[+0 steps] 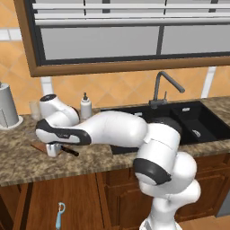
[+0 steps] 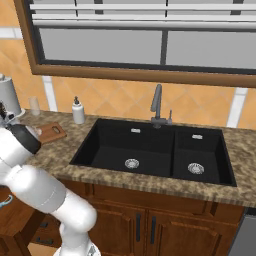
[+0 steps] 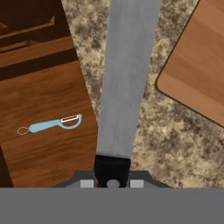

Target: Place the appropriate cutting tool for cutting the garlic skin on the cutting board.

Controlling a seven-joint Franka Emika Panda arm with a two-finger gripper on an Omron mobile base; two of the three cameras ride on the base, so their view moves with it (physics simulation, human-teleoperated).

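My gripper (image 1: 53,149) is shut on the cutting tool, a knife whose black handle (image 1: 70,151) sticks out to the right. In the hand view the grey blade (image 3: 127,78) runs up from the handle (image 3: 112,168) held in the gripper (image 3: 112,180). It hangs over the speckled counter, just left of a rounded corner of the cutting board (image 3: 197,65). The brown board (image 1: 38,146) lies under and behind the hand, and its slot-handle end (image 2: 51,132) shows past the arm. The garlic is hidden.
A light-blue peeler (image 1: 59,215) lies low in front of the wooden cabinets (image 3: 50,125). A soap dispenser (image 1: 85,107), a glass (image 1: 33,109) and a paper towel roll stand along the back wall. The black double sink (image 2: 150,150) with its faucet (image 2: 157,105) lies to the right.
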